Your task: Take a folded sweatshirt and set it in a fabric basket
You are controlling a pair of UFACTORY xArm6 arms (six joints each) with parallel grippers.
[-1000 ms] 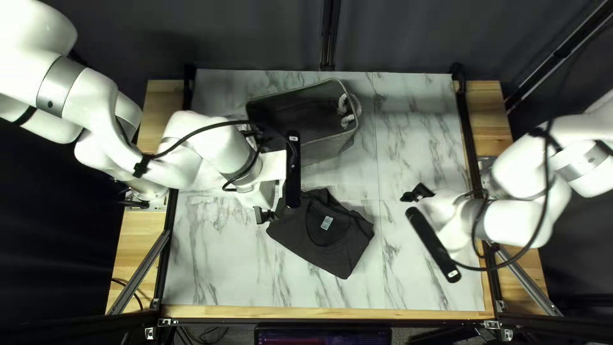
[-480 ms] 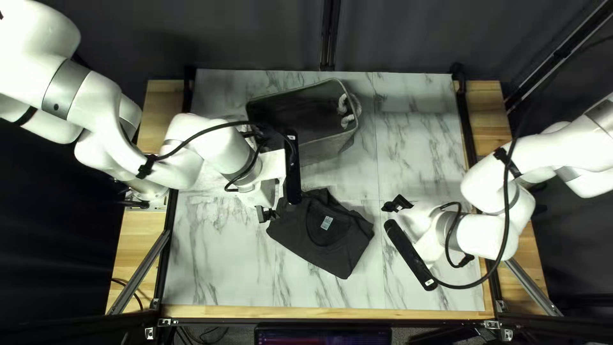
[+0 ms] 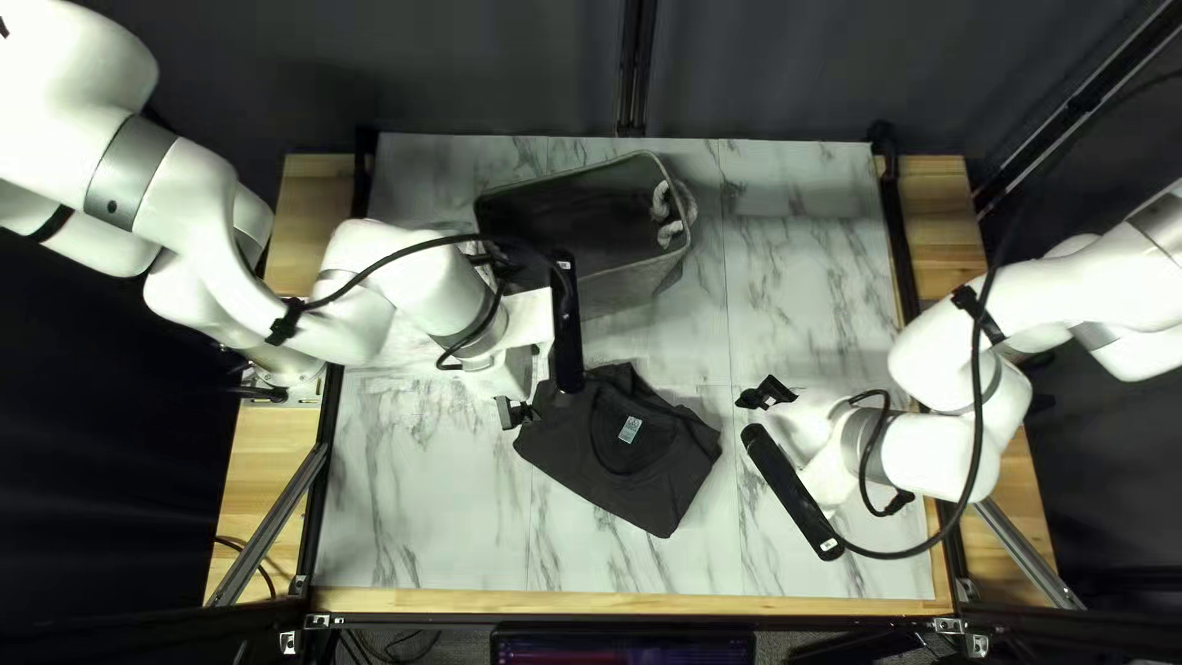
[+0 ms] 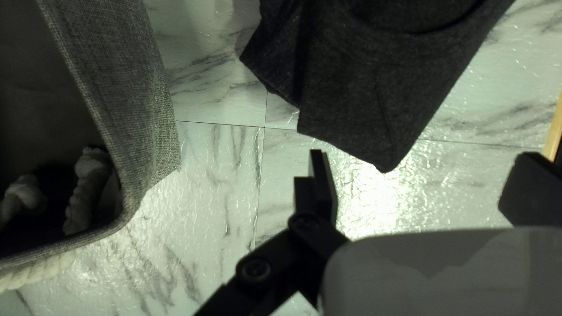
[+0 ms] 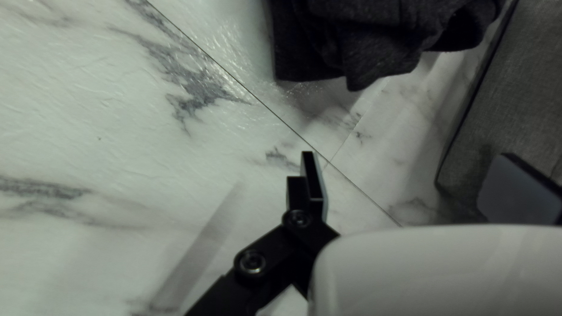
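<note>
Top left view: folded sweatshirt (image 3: 647, 462), long axis slanting far-left to near-right, is lying right of unclenched left gripper (image 4: 421, 169); wide-spread right gripper (image 5: 410, 169) is hanging farther off

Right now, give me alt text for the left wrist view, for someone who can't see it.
A folded dark sweatshirt lies on a marble-patterned tabletop ahead of my left gripper, which is open and holds nothing. Off to one side stands a grey fabric basket, knotted rope showing inside.
</note>
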